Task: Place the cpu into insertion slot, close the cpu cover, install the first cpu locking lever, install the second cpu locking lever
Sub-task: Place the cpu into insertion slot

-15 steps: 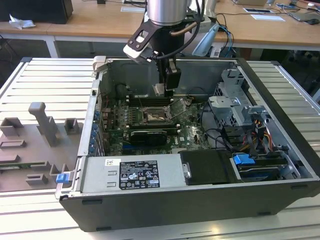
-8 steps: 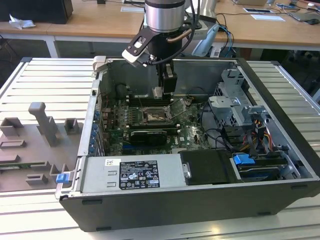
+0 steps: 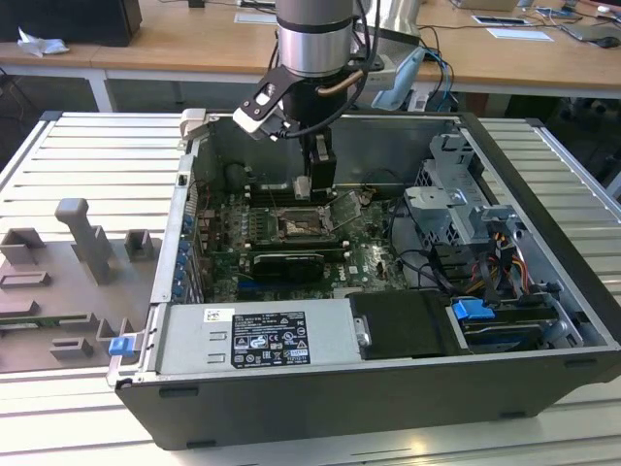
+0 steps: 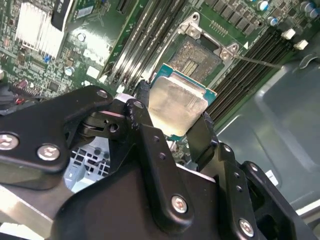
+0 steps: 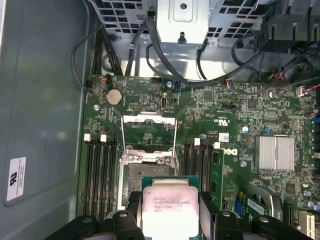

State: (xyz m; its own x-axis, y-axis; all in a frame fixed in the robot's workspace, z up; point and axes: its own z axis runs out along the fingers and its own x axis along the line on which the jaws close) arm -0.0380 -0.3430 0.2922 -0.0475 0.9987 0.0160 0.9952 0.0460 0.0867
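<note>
- I am reading the tool (image 4: 175, 114) as closed on the cpu (image 4: 177, 106): 2 black fingers (image 4: 141, 100) are pinching it by 2 opposite edges, silvery top facing the wrist cameras.
- In the exterior view the tool (image 3: 315, 192) is hanging inside the open computer case (image 3: 543, 243), which is lying on the slatted bench (image 3: 87, 146).
- In the first wrist view the cpu (image 5: 170, 212) is overlapping the near edge of the insertion slot (image 5: 131, 180). I am judging it as raised off the slot and not seated; I cannot tell the gap.
- The cpu cover (image 5: 150, 118) is lying flipped open on the far side of the slot, so the dark socket bed (image 4: 195, 55) is exposed. Memory slots (image 5: 100, 175) are running along both sides.
- Handling, my judgement: I am treating the chip as light, stiff and flat, so weight is no worry.
- The metal top is looking smooth, so a slipping or twisting grip is the likelier fault.
- I am treating the underside of the chip and the socket bed as fragile; dragging or a tilted drop could do damage.
- Best hold, as I am seeing it: the 2 opposite side edges, centred, as the fingers are gripping now, with top and underside left untouched.
- I am noting that the green border is showing beyond the fingers on the free sides.
</note>
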